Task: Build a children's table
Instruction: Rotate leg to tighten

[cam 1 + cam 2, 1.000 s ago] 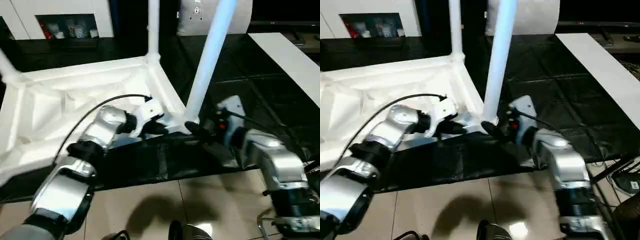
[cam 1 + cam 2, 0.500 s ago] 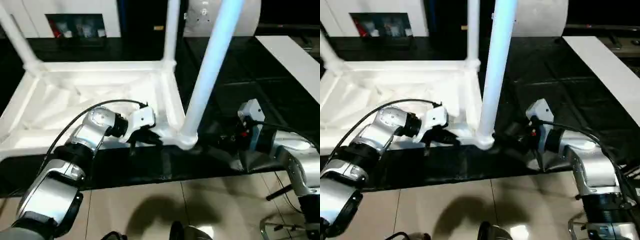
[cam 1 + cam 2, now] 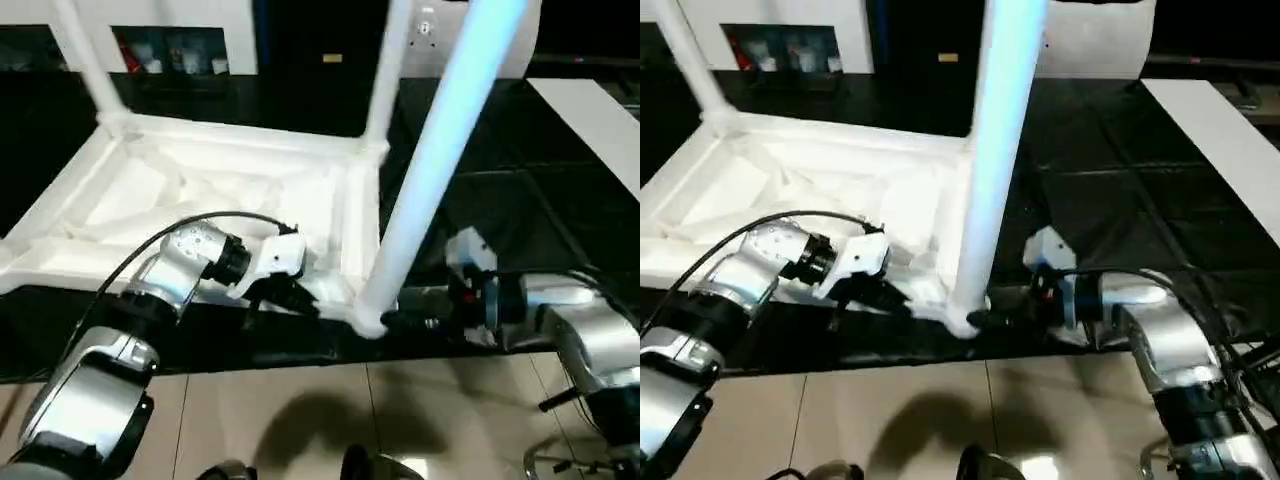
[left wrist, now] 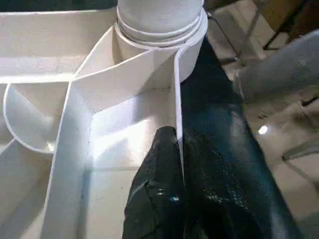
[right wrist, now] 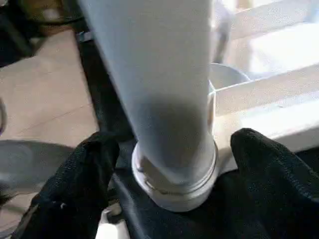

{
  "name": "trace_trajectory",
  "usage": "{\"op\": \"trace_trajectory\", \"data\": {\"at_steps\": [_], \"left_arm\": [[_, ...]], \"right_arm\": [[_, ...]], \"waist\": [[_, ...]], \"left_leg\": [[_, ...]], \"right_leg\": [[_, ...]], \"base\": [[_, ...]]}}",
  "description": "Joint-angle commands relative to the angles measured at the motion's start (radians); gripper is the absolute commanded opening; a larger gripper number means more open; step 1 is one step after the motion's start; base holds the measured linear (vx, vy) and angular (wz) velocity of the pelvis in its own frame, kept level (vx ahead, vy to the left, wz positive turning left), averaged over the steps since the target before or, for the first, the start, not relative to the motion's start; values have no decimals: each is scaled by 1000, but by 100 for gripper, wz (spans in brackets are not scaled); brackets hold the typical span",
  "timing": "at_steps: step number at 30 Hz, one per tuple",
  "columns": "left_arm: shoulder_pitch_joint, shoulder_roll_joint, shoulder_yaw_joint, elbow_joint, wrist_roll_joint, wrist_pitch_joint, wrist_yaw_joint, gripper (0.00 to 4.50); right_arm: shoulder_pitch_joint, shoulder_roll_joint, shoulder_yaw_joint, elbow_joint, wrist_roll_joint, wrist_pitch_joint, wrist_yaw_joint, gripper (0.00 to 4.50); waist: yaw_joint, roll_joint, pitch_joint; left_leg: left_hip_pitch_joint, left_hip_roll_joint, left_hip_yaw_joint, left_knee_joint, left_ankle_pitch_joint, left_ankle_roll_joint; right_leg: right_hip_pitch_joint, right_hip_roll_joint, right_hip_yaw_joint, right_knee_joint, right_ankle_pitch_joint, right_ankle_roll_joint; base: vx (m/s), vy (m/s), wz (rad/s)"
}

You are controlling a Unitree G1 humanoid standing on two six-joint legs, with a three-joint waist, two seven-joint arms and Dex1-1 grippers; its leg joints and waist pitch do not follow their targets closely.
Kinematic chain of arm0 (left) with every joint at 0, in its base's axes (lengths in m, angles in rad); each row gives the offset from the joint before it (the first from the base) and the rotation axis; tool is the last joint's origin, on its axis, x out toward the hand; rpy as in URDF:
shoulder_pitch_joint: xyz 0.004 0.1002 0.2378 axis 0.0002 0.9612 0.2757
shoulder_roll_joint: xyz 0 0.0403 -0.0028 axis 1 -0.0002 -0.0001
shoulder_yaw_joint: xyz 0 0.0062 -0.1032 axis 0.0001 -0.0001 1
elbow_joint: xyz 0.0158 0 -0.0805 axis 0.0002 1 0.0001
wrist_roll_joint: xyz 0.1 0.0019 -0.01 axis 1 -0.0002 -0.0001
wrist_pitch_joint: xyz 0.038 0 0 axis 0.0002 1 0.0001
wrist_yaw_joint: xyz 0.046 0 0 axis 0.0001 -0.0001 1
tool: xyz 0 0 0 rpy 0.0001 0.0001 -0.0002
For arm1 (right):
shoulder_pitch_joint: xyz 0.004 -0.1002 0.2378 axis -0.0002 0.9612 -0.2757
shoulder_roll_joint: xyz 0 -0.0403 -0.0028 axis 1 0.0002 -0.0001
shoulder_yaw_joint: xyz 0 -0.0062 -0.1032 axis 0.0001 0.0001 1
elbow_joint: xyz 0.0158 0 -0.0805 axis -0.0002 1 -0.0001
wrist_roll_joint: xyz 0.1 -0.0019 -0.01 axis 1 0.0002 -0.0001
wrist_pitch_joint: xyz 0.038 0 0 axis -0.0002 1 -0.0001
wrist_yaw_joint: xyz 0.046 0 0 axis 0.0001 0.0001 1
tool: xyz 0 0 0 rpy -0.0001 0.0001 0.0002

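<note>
Upside down on a black-covered work surface (image 3: 300, 340) lies the white plastic children's table (image 3: 200, 200), its rectangular, rounded-corner top facing down so that the ribbed hollow underside is open to view. Three round white legs rise from its corners: a far-left leg (image 3: 85, 60), a far-right leg (image 3: 385, 80) and, largest in view, the near-right leg (image 3: 430, 170), which stands seated in its corner socket and leans slightly toward the right as it goes up. Beyond the table stand white cabinets (image 3: 150, 30), and a flat white board (image 3: 590, 120) lies on the dark surface at the far right. Beige floor tiles (image 3: 300, 420) show below the near edge.

The left gripper (image 4: 174, 164) reaches in over the near rim beside the near-right corner; its two black fingers (image 4: 154, 199) are clenched together on the thin upright wall of the table's rim, one inside the hollow and one outside, just short of the leg socket.

The right gripper (image 5: 169, 164) comes in from the right at the base of the near-right leg. Its fingers (image 5: 75, 184) stand spread wide on either side of the leg's foot, with clear gaps to the leg, so it grasps nothing.
</note>
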Motion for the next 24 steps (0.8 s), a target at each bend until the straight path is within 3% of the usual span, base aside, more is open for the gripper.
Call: {"op": "trace_trajectory", "data": {"at_steps": [1, 3, 4, 5, 9, 10, 13, 18, 24], "left_arm": [[0, -2, -39, -43, -1, -27, -59, 0], [1, 1, -41, -48, -2, -28, -64, 0], [3, 5, -41, -54, -3, -27, -68, 0], [5, 6, -41, -59, -4, -26, -71, 0], [7, 14, -40, -71, -7, -23, -79, 0], [7, 16, -40, -73, -7, -21, -80, 0], [7, 19, -40, -75, -6, -21, -79, 0], [7, 23, -39, -77, -4, -18, -77, 0], [8, 23, -34, -78, -6, -10, -73, 0]], "right_arm": [[-22, -17, 19, 6, 13, 4, 40, 340], [-35, -16, 29, 17, 15, 5, 61, 328], [-46, -16, 38, 28, 17, 7, 82, 321], [-54, -16, 42, 36, 17, 7, 95, 308], [-72, -20, 60, 47, 26, 18, 141, 276], [-76, -20, 63, 50, 27, 17, 149, 271], [-82, -18, 68, 58, 26, 13, 155, 229], [-94, -6, 76, 67, 30, 13, 168, 204], [-94, 5, 85, 61, 37, 24, 177, 194]], "waist": [[-3, -4, -97], [-1, -6, -97], [-2, -12, -96], [0, -7, -97], [-2, -9, -98], [-2, -15, -97], [-2, -14, -94], [-4, -18, -94], [-4, -14, -93]], "left_leg": [[-1, 27, 2, -55, -34, 142], [-2, 27, 2, -56, -31, 140], [-2, 28, 2, -56, -29, 141], [-1, 29, 2, -56, -29, 140], [-4, 27, 2, -54, -26, 141], [-5, 26, 2, -55, -26, 141], [-4, 23, 4, -54, -38, 130], [-4, 23, 3, -55, -44, 120], [-5, 21, 3, -54, -46, 117]], "right_leg": [[88, -69, 65, -48, -334, -119], [89, -69, 65, -46, -334, -120], [88, -68, 65, -46, -332, -119], [88, -70, 66, -44, -332, -121], [89, -69, 65, -43, -322, -123], [90, -69, 65, -43, -337, -117], [87, -70, 65, -51, -386, -96], [86, -69, 64, -52, -411, -79], [86, -66, 63, -55, -409, -73]], "base": [[0, 0, 0], [0, 0, 0], [0, 0, 0], [0, 0, 0], [0, 0, 0], [0, 0, 0], [0, 0, 0], [0, 0, 0], [0, 0, 0]]}}
